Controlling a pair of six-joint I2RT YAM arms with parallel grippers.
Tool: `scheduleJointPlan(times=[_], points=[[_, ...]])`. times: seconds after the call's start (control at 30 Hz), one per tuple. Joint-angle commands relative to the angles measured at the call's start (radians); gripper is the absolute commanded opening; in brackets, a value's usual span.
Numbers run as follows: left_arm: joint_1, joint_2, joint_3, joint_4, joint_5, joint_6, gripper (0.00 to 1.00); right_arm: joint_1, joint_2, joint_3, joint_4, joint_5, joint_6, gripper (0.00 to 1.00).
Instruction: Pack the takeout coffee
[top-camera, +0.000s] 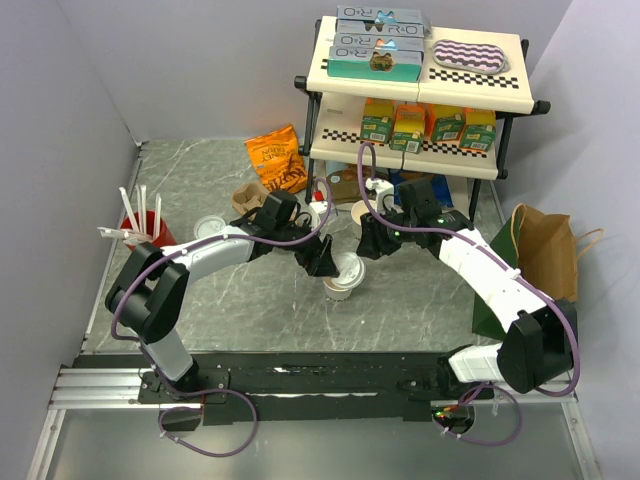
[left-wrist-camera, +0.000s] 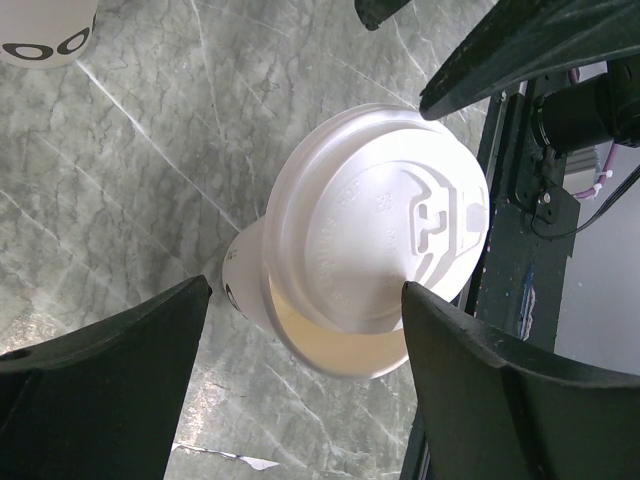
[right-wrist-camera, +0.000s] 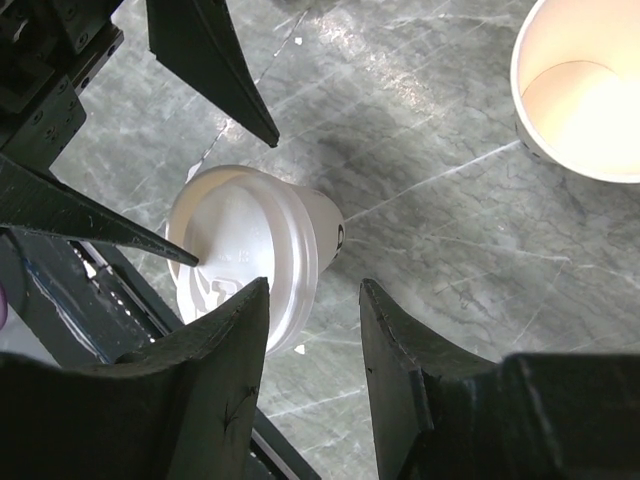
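The takeout coffee (top-camera: 344, 282) is a cream-white paper cup standing on the grey marble table between my two grippers. Its white sip lid (left-wrist-camera: 385, 230) lies askew, so a crescent of the cup's cream inside shows under the lid's near edge. My left gripper (left-wrist-camera: 305, 290) is open, with its black fingers (left-wrist-camera: 110, 380) on either side of the cup and one of them touching the lid. My right gripper (right-wrist-camera: 315, 285) is partly closed just beside the cup (right-wrist-camera: 250, 250), and the lid's edge is between its fingers (right-wrist-camera: 420, 380). In the top view the left gripper (top-camera: 322, 258) and the right gripper (top-camera: 375, 245) flank the cup.
A lidless cream cup (right-wrist-camera: 580, 90) stands near the right gripper. A brown pulp carrier (top-camera: 250, 197), a stack of lids (top-camera: 210, 228) and a red straw holder (top-camera: 145, 232) sit at the left. A shelf rack (top-camera: 420, 90) is behind, and a brown paper bag (top-camera: 545, 250) is at the right.
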Motion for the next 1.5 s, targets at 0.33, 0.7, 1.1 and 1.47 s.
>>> scheduleJointPlan(times=[0.33,0.7,1.1,1.47], points=[[0.002,0.009,0.031,0.012,0.018,0.000,0.84,-0.005,0.005,-0.014,-0.018,0.001,-0.031,0.48],[0.002,0.003,0.034,0.010,0.017,-0.005,0.86,0.003,0.025,-0.032,-0.014,-0.014,-0.034,0.48],[0.002,-0.008,0.040,0.016,0.037,-0.022,0.86,0.017,0.048,-0.031,-0.009,-0.017,-0.037,0.49],[0.004,-0.014,0.044,0.018,0.061,-0.032,0.86,0.031,0.073,-0.023,-0.006,-0.019,-0.038,0.49]])
